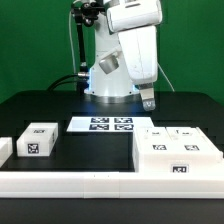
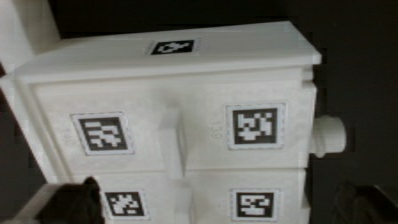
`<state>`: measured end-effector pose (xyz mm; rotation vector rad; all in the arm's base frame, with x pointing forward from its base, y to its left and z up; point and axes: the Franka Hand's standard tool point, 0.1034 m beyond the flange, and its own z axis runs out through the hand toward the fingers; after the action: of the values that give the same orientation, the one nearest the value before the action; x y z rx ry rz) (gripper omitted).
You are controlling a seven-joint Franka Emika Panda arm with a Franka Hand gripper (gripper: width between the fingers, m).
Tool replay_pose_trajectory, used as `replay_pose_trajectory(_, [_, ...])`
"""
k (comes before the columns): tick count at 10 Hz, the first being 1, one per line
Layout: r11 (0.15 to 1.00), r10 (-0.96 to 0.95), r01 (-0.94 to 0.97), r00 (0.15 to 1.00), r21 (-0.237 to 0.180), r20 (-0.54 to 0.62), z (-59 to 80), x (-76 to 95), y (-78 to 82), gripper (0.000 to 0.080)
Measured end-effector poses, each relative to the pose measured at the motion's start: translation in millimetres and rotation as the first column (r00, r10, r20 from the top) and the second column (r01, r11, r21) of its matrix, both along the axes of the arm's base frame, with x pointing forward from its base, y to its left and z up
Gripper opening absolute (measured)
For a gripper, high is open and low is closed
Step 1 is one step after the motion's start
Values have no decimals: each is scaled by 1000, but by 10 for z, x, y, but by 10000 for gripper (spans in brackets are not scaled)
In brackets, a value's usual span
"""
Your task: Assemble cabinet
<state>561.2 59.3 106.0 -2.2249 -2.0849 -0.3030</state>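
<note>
Early stage: gripper (image 1: pixel 148 101) hovers above the cabinet (image 1: pixel 178 152), jaws apart, empty. Loose block (image 1: pixel 38 140) sits well apart from the cabinet, unattached; joining looks not yet begun.

Arm: white robot arm (image 1: pixel 125 50), its gripper (image 1: pixel 148 102) hanging above the black tabletop (image 1: pixel 60 105).
Centre: thin flat white marker board (image 1: pixel 112 124).
Exterior view's right: large white boxy plastic cabinet (image 1: pixel 180 155), tags facing up.
Exterior view's left: small white tagged block (image 1: pixel 38 140).
</note>
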Motion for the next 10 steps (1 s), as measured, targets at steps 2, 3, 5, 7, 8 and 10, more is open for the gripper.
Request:
replay_pose_trajectory(2, [1000, -2, 2, 1000, 0, -2, -4, -6, -1, 649])
replay_pose_trajectory(3, [999, -41, 41, 999, -5, -12, 4, -68, -7, 649])
replay_pose_trajectory(5, [984, -179, 179, 983, -16, -44, -6, -276, 36, 649])
replay_pose_trajectory(7, [930, -367, 367, 929, -3, -50, -8, -391, 102, 649])
replay_pose_trajectory(8, [918, -396, 396, 916, -2, -60, -24, -401, 107, 649])
replay_pose_trajectory(10, [872, -488, 490, 869, 5, -86, -27, -387, 69, 649])
